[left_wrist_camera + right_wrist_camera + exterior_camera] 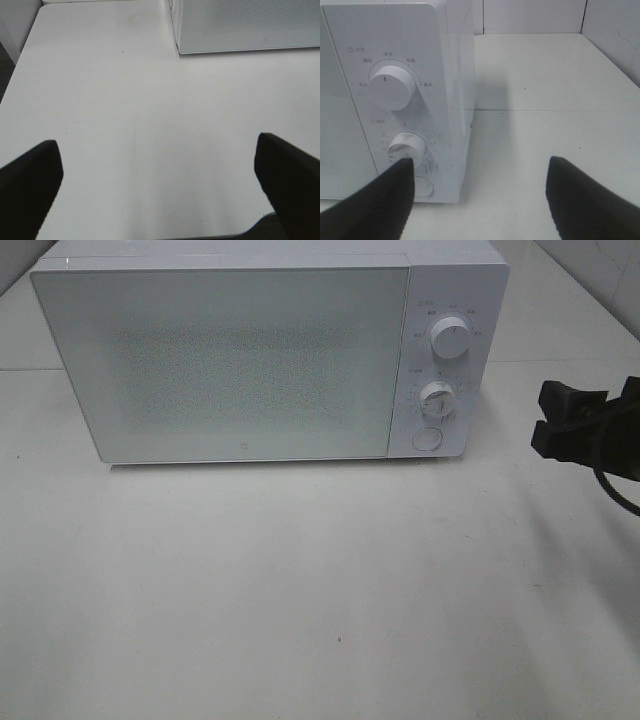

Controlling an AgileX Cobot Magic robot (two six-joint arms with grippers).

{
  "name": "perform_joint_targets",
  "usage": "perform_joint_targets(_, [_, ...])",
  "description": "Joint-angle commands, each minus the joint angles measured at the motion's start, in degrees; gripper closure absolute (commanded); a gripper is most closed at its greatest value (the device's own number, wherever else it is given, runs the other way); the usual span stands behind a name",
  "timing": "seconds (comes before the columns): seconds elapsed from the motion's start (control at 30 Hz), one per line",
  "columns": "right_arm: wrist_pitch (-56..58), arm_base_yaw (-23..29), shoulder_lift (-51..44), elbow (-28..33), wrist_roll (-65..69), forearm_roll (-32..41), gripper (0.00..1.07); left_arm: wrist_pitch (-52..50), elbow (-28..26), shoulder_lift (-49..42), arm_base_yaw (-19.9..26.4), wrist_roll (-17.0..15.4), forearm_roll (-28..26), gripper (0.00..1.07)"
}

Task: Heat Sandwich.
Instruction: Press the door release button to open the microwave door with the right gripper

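The sandwich is out of view in every frame. A white microwave (230,360) stands at the back of the table with its door shut. My right gripper (545,418) hovers open to the right of the control panel, level with the lower knob (437,397), and holds nothing. In the right wrist view the right gripper (480,190) has its jaws wide apart, one finger (380,200) in front of the lower knob (406,146). My left gripper (156,170) is open and empty over bare table, short of the microwave's corner (240,25). It does not show in the exterior view.
The control panel has an upper knob (450,338) and a round button (427,438) below the lower knob. The white table (300,590) spreads in front of the microwave. A wall rises behind and to the right (615,35).
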Motion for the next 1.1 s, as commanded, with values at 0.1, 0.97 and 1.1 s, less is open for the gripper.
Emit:
perform_joint_targets(0.1, [-4.4,4.6,4.4,0.0,-1.0,3.3,0.36,-0.9,-0.1,-0.8,0.1,-0.2,-0.5,0.07])
perform_joint_targets(0.97, [-13.3,24.3,26.2,-8.0,-0.7,23.7,0.36,-0.9,-0.1,-0.8,0.1,-0.2,-0.5,0.07])
perform_joint_targets(1.1, [-12.7,24.3,26.5,-8.3,-0.8,23.7,0.36,-0.9,-0.1,-0.8,0.1,-0.2,-0.5,0.07])
